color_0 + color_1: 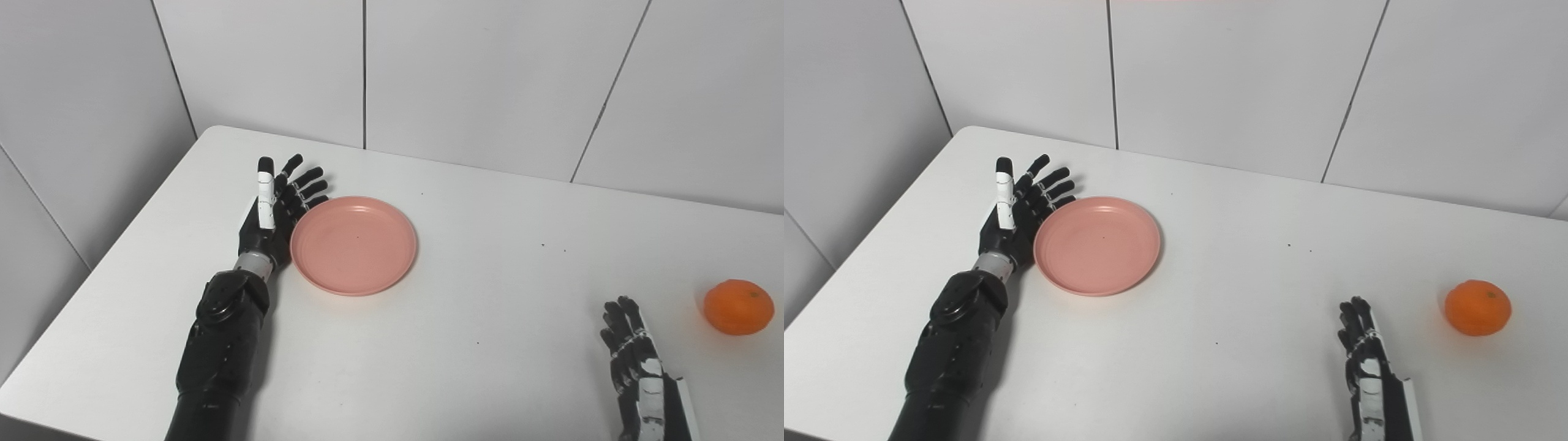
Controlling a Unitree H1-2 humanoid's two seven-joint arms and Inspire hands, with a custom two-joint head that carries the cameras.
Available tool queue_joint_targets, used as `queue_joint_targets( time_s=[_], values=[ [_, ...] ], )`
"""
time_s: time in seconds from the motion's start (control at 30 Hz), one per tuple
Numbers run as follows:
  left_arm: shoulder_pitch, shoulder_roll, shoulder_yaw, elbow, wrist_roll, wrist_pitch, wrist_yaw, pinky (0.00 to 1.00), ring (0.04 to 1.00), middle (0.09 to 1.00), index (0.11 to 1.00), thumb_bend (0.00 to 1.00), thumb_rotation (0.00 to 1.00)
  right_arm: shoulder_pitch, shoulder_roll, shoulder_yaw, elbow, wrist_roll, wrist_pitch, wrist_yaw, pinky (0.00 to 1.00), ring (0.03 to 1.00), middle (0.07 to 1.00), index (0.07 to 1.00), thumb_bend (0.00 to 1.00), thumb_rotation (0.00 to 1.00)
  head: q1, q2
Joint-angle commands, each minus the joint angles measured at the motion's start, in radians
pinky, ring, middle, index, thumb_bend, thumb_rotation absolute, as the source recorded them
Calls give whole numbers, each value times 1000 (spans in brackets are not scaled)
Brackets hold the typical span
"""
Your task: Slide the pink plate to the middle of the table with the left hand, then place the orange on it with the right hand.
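Pink plate point(354, 245) sits left of the table's point(490, 318) centre in the left eye view, my left hand point(275, 211) edge-on against its left rim, fingers straight and spread, holding nothing. If I push off-centre, I expect the plate to spin away instead of sliding.

Right eye view: my right hand point(1366, 361) waits near the front edge, fingers loosely extended, empty; the orange point(1477, 307) lies beside it toward the right edge and could roll off if nudged.

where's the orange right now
The orange sits on the table's right side, just beyond and to the right of the open right hand, far from the pink plate.
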Motion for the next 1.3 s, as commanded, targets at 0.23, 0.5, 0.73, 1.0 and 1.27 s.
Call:
queue_joint_targets(
  time_s=[0.23, 0.5, 0.73, 1.0, 1.27],
  values=[
    [44, -52, -43, -18, 6, 88, 20, 748, 803, 800, 889, 1000, 993, 46, 17, 20, -18, 3, 22, -13, 987, 972, 933, 935, 876, 973, -5, 3],
    [78, -118, -76, -36, 35, 99, 55, 724, 792, 788, 886, 1000, 1000, 45, 20, 36, -28, -7, 33, -31, 980, 970, 931, 935, 878, 971, -18, 8],
    [111, -179, -101, -56, 53, 96, 76, 774, 817, 825, 908, 996, 1000, 44, 24, 51, -26, -20, 22, -43, 971, 960, 928, 936, 880, 974, -33, 13],
    [144, -256, -102, -87, 49, 93, 104, 881, 851, 868, 940, 990, 1000, 40, 46, 76, -35, -48, 32, -61, 964, 950, 920, 928, 867, 970, -118, 35],
    [172, -285, -111, -137, 48, 129, 108, 912, 858, 876, 938, 984, 1000, 28, 83, 128, -33, -113, 39, -118, 932, 928, 897, 906, 870, 966, -253, 60]
  ],
)
